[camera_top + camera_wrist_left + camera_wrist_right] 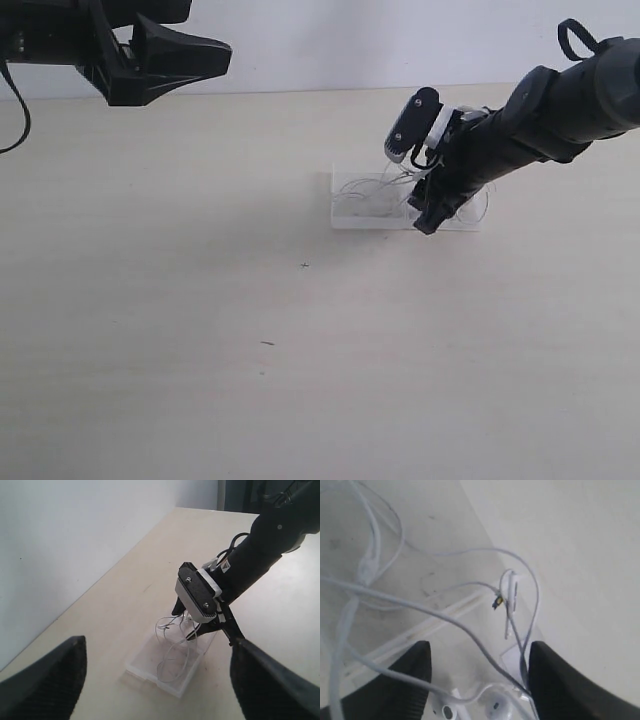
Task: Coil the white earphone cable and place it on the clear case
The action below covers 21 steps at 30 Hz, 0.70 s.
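The clear case lies flat on the table, right of centre. The white earphone cable rests on it in loose loops. My right gripper reaches down onto the case's right half. In the right wrist view that gripper is open, with cable strands and two earbuds lying loose between its fingers. The plug sits just beyond, over the case. My left gripper hangs high at the far left, open and empty, looking down on the case and cable.
The pale wooden table carries only tiny dark specks. A white wall runs along its far edge. The right arm's wrist camera stands above the case.
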Available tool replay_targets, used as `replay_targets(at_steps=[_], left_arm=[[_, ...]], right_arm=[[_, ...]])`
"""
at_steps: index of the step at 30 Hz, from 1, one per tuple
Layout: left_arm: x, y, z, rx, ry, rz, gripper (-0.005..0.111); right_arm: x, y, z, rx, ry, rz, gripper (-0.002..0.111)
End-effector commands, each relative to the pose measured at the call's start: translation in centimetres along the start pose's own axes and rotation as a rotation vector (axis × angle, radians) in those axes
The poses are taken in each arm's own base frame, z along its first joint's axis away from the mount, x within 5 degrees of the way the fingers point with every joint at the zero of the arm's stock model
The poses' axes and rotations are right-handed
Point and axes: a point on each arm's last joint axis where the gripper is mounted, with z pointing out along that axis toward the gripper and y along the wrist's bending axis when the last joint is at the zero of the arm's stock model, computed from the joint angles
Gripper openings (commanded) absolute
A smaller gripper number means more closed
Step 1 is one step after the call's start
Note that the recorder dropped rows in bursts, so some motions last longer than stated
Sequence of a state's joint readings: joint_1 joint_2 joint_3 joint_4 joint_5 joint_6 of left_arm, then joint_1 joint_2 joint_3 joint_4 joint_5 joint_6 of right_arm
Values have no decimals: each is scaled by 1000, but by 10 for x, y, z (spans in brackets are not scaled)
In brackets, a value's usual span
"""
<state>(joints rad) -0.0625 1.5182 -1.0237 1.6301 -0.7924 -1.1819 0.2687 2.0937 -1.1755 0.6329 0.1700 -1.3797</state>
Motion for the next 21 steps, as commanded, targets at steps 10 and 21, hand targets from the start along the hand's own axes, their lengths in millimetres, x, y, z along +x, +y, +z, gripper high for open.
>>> replay_targets(at_steps=[10,21], left_arm=[[-1,0,-1,-9,-14,-14,75],[-2,0,-1,-5,-16,-15,75]], right_arm=[[-33,-14,-24,-179,33,31,57],[-42,-17,-36,-289,102,45,57]])
